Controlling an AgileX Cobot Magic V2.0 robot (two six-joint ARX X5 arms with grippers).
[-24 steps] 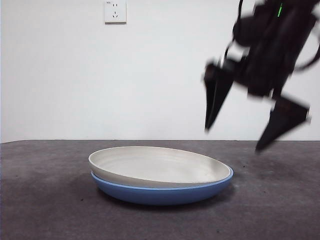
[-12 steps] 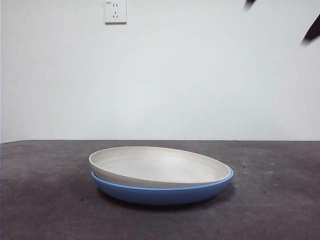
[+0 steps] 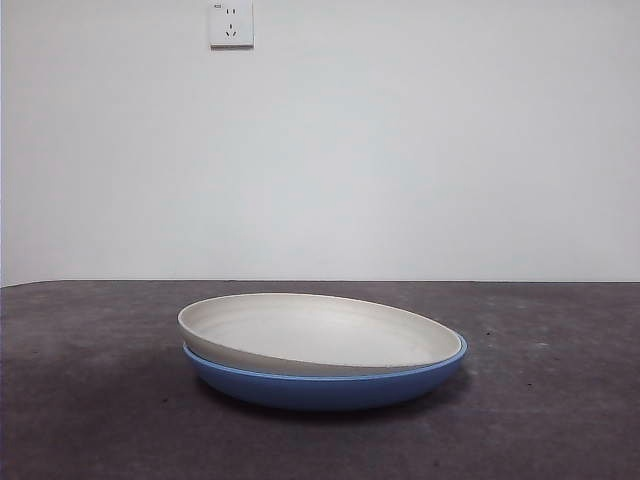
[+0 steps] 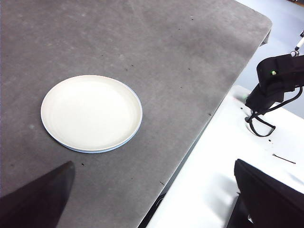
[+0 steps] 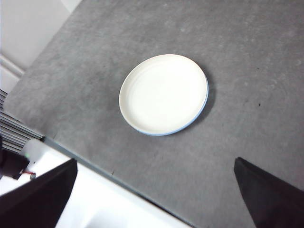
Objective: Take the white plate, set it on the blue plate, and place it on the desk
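No brand or readable writing shows anywhere. Two round, shallow plates sit stacked on the counter (image 3: 90, 400), a mottled dark grey matte surface: one matte cream white plate (image 3: 318, 332) rests slightly tilted inside one glossy blue plate (image 3: 320, 386), whose rim peeks out beneath it. One white wall socket (image 3: 231, 23) hangs above the plates. The left gripper (image 4: 152, 197) and right gripper (image 5: 154, 192) both hover high away from the stack, jaws spread apart and empty.
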